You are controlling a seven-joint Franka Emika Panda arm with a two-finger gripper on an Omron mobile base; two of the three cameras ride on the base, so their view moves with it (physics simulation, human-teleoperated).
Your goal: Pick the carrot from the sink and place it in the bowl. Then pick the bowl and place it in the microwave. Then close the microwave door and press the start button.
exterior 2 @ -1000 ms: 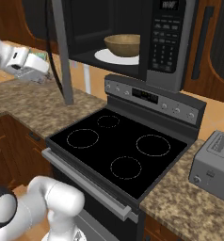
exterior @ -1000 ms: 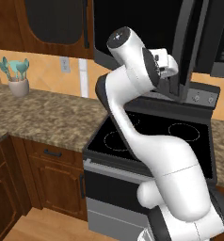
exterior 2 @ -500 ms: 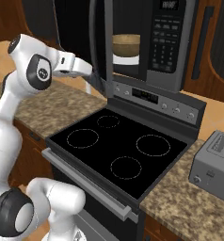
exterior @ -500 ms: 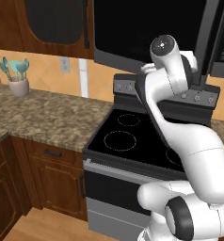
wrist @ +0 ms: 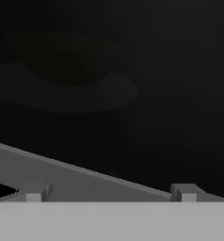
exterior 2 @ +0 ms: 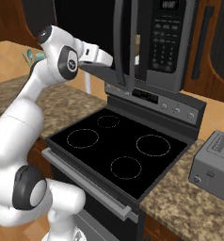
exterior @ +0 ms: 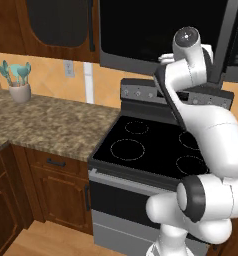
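With its jaws spread wide and holding nothing, the end effector (exterior 2: 107, 59) presses flat against the nearly shut microwave door (exterior 2: 125, 42), whose tall panel stands at its 3 o'clock, the bowl (wrist: 62, 59) dim behind the glass.

Microwave (exterior 2: 172, 42): black box at upper centre of the right base view, above the stove, keypad panel facing out.
Microwave door (exterior 2: 124, 44): broad front face in view, partly open, at the keypad's left.
Bowl (wrist: 62, 56): dim round shape behind dark glass, upper left of hand view.
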